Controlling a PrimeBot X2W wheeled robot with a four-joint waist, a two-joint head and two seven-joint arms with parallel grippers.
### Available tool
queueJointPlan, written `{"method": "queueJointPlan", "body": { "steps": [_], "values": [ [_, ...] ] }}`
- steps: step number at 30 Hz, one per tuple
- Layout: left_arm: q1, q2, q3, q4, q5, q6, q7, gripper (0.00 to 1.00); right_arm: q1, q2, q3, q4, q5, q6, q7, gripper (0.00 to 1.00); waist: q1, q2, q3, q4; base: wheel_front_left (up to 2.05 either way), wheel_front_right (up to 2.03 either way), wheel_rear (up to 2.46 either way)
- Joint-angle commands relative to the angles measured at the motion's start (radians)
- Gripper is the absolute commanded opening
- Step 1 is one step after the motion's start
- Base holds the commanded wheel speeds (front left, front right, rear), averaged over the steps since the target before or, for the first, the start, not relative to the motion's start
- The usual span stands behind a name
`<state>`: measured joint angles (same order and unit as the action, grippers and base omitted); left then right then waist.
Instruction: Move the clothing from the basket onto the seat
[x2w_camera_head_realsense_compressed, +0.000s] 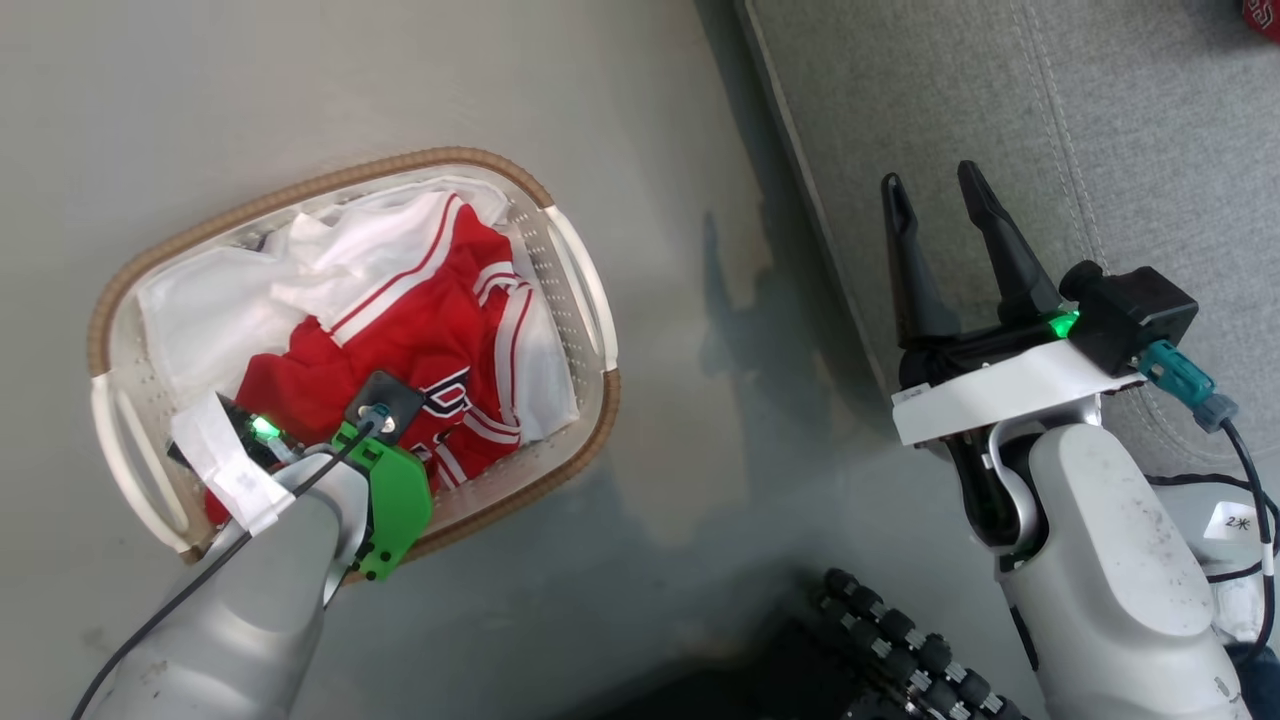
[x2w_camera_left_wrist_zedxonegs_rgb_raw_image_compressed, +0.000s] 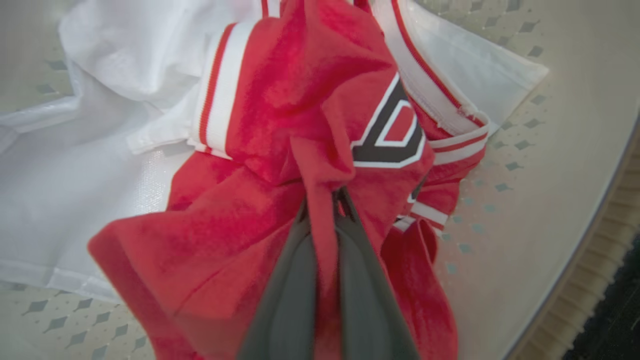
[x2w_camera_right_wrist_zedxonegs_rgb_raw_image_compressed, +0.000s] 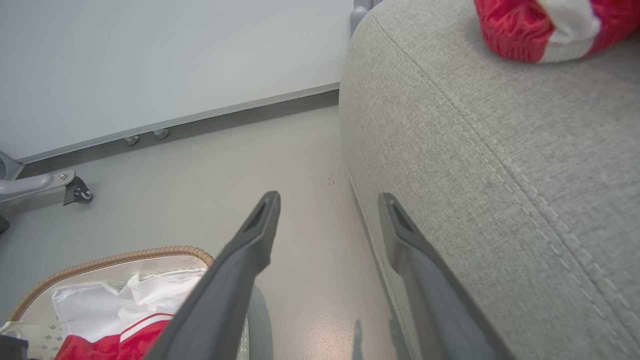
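The white perforated basket (x2w_camera_head_realsense_compressed: 590, 290) with a brown woven rim stands on the floor at the left. Red clothing (x2w_camera_head_realsense_compressed: 420, 330) with white stripes and black lettering lies in it on a white liner (x2w_camera_head_realsense_compressed: 215, 310). My left arm reaches down into the basket. In the left wrist view my left gripper (x2w_camera_left_wrist_zedxonegs_rgb_raw_image_compressed: 326, 197) is shut on a bunched fold of the red clothing (x2w_camera_left_wrist_zedxonegs_rgb_raw_image_compressed: 295, 100). My right gripper (x2w_camera_head_realsense_compressed: 940, 195) hovers open over the near edge of the grey seat (x2w_camera_head_realsense_compressed: 1130, 130), nothing between its fingers. Another red and white garment (x2w_camera_right_wrist_zedxonegs_rgb_raw_image_compressed: 550, 25) lies on the seat (x2w_camera_right_wrist_zedxonegs_rgb_raw_image_compressed: 500, 150).
Bare grey floor (x2w_camera_head_realsense_compressed: 700, 250) lies between basket and seat. A white wall with a grey baseboard (x2w_camera_right_wrist_zedxonegs_rgb_raw_image_compressed: 200, 117) and a caster leg (x2w_camera_right_wrist_zedxonegs_rgb_raw_image_compressed: 75, 190) stand beyond. Black ribbed parts of my base (x2w_camera_head_realsense_compressed: 900, 640) sit at the bottom. A cable (x2w_camera_head_realsense_compressed: 1240, 450) hangs off the right wrist.
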<state>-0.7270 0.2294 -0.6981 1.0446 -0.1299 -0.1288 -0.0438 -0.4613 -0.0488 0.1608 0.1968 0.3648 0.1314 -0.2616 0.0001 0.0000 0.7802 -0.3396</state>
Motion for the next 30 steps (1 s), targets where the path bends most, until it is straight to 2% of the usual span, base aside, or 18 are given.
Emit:
{"method": "queueJointPlan", "body": {
  "steps": [1, 9, 15, 21, 30],
  "values": [
    [0.010, -0.006, -0.001, 0.004, -0.009, -0.002, -0.016, 0.00, 0.002, -0.003, -0.006, 0.005, -0.014, -0.001, -0.005, 1.00, -0.0001, 0.0000, -0.032, 0.025, 0.00, 0.00, 0.00],
    [0.031, -0.059, -0.006, -0.023, -0.052, -0.002, -0.130, 0.00, 0.040, -0.004, -0.045, 0.037, -0.079, -0.001, -0.005, 1.00, -0.0001, 0.0000, -0.175, 0.107, 0.00, 0.00, 0.00],
    [0.047, -0.085, -0.059, -0.085, -0.085, -0.002, -0.192, 0.00, 0.095, -0.004, -0.082, 0.072, -0.140, -0.001, -0.005, 1.00, -0.0001, 0.0000, -0.329, 0.190, 0.00, 0.00, 0.00],
    [0.043, -0.059, -0.103, -0.204, -0.138, -0.002, -0.215, 0.00, 0.155, -0.004, -0.104, 0.110, -0.172, -0.001, -0.005, 1.00, -0.0001, 0.0000, -0.478, 0.245, 0.00, 0.00, 0.00],
    [-0.007, 0.024, -0.111, -0.432, -0.192, -0.002, -0.186, 0.00, 0.255, -0.004, -0.130, 0.147, -0.190, -0.001, -0.005, 1.00, -0.0001, 0.0000, -0.669, 0.280, 0.00, 0.00, 0.00]
  ]
}}
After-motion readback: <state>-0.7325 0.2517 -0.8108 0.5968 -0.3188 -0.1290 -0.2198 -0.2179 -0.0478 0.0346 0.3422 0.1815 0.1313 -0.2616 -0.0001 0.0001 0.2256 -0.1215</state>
